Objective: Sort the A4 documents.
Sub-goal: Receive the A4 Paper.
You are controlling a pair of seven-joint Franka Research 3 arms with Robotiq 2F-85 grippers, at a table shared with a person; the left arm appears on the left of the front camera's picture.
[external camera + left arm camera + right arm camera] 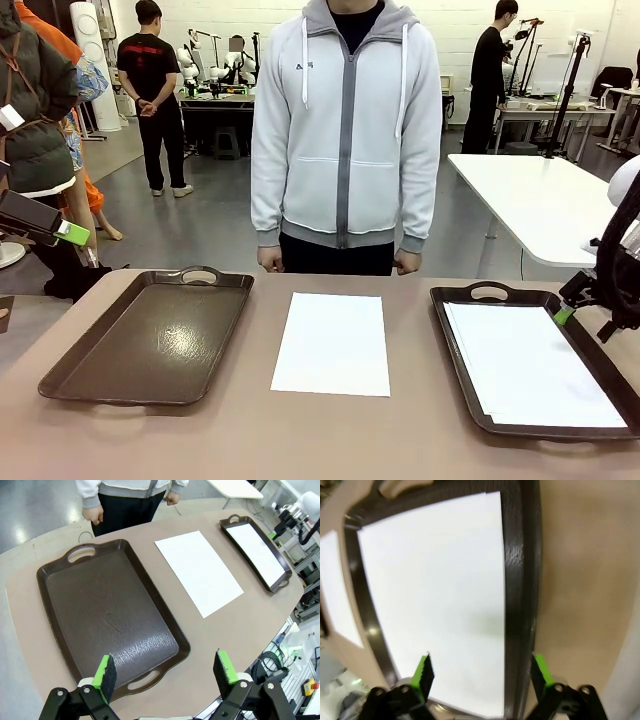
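Observation:
One white A4 sheet [332, 343] lies flat on the table's middle, between two dark brown trays; it is also in the left wrist view [200, 571]. More white A4 documents [530, 365] lie inside the right tray [489, 291], seen close in the right wrist view [435, 585]. My right gripper [481, 672] hangs open over that tray's long rim [517, 580], holding nothing; in the front view the right gripper [572, 302] sits at the tray's right side. My left gripper [165, 670] is open and empty, raised off the near end of the left tray [107, 605].
The left tray [150, 335] holds nothing. A person in a grey zip hoodie [345, 130] stands at the far table edge with both hands down. A white table [545, 200] stands behind on the right. Bare table surface lies in front of the middle sheet.

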